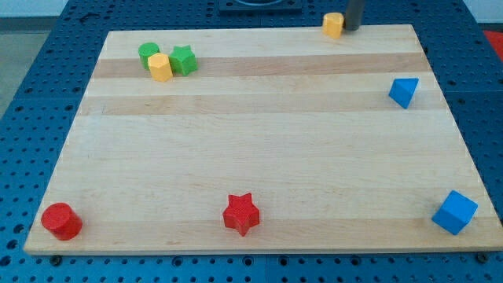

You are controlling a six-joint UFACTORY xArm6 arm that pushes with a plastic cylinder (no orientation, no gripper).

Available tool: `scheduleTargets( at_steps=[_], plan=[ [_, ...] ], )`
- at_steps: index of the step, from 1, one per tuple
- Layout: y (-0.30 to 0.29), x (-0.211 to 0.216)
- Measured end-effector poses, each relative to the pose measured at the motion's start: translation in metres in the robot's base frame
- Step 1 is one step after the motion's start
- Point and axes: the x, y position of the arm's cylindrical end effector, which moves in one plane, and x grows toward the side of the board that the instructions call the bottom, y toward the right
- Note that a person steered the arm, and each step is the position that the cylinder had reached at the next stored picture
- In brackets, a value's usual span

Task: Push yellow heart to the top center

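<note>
A yellow block [333,24], probably the yellow heart though its shape is hard to make out, sits at the board's top edge, right of centre. My tip [353,29] is right next to it on its right side, touching or nearly touching. A second yellow block [160,67], roughly hexagonal, stands at the view's top left.
A green round block [148,53] and a green star [183,60] flank the left yellow block. A blue triangle [403,91] is at the right, a blue cube [454,212] at the bottom right, a red star [240,214] at the bottom centre and a red cylinder [61,221] at the bottom left.
</note>
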Motion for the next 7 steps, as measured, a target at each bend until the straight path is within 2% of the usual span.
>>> scheduleTargets(
  at_steps=[1, 4, 7],
  plan=[
    [-0.032, 0.000],
    [-0.059, 0.000],
    [-0.165, 0.000]
  ],
)
